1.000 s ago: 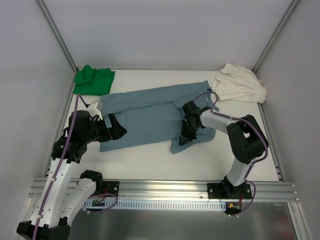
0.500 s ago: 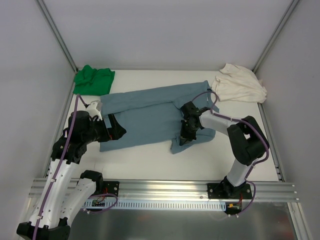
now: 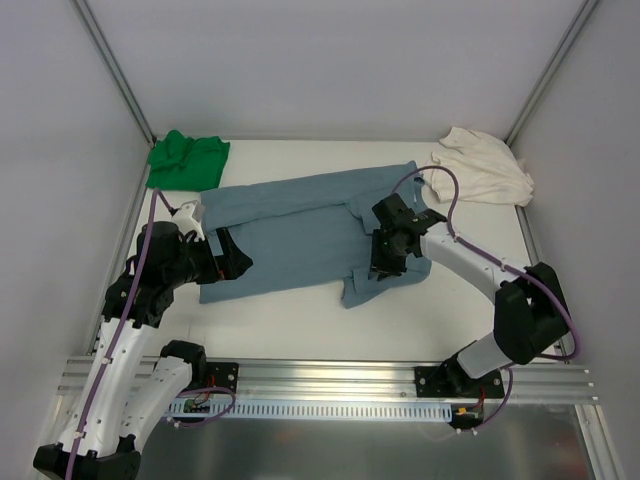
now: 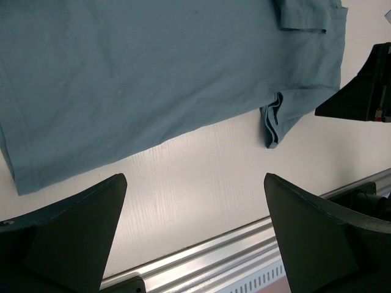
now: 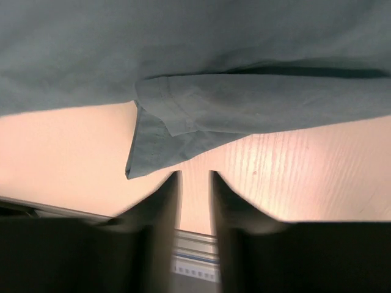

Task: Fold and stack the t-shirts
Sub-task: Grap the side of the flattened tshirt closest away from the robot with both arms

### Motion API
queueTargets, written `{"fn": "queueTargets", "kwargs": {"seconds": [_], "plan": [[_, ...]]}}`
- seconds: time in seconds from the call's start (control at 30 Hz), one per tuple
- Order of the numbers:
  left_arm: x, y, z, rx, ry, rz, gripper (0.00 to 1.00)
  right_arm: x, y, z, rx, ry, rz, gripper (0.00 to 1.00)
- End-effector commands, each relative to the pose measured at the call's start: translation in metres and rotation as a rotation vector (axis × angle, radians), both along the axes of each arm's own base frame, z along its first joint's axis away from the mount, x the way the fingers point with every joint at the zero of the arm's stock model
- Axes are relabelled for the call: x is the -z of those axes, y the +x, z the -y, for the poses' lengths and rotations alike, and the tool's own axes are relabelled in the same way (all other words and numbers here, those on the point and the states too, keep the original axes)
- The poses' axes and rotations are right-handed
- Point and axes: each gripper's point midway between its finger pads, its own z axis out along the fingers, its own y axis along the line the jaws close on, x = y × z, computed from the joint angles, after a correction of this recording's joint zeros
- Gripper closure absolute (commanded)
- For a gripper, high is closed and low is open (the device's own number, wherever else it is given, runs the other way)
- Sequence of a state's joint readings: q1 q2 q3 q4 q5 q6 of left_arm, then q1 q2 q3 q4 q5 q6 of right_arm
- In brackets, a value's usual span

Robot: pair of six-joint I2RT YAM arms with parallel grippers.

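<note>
dusty blue-grey t-shirt [image 3: 300,225], bright green t-shirt [image 3: 187,160], cream-white t-shirt [image 3: 482,170], white faintly wood-grained table [image 3: 300,320]

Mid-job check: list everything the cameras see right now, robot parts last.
dusty blue-grey cloth t-shirt: one, blue-grey, spread flat across the table's middle, near right sleeve rumpled.
bright green cloth t-shirt: one, green, far left corner.
cream-white cloth t-shirt: one, cream, crumpled in the far right corner.
white table: one, white, under all three shirts.
aluminium rail: one, silver, along the near edge.
left hand: one, black, open and empty, at the blue-grey shirt's left end.
right hand: one, black, fingers a narrow gap apart, empty, above the rumpled sleeve.
</note>
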State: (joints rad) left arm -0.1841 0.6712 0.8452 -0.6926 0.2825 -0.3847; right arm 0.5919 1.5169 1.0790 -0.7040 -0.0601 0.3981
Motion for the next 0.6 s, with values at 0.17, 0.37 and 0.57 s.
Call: {"fn": "queueTargets", "kwargs": {"seconds": [0.17, 0.37, 0.57], "plan": [[-0.006, 0.000, 0.005, 0.020, -0.022, 0.024, 0.01, 0.018, -0.005, 0.004, -0.030, -0.047, -0.036, 0.27], [-0.006, 0.000, 0.004, 0.020, -0.017, 0.025, 0.01, 0.024, 0.000, -0.012, -0.078, -0.077, -0.041, 0.36], [-0.005, 0.002, 0.005, 0.023, -0.014, 0.020, 0.01, 0.033, -0.001, -0.033, -0.119, -0.090, -0.057, 0.38]]}}
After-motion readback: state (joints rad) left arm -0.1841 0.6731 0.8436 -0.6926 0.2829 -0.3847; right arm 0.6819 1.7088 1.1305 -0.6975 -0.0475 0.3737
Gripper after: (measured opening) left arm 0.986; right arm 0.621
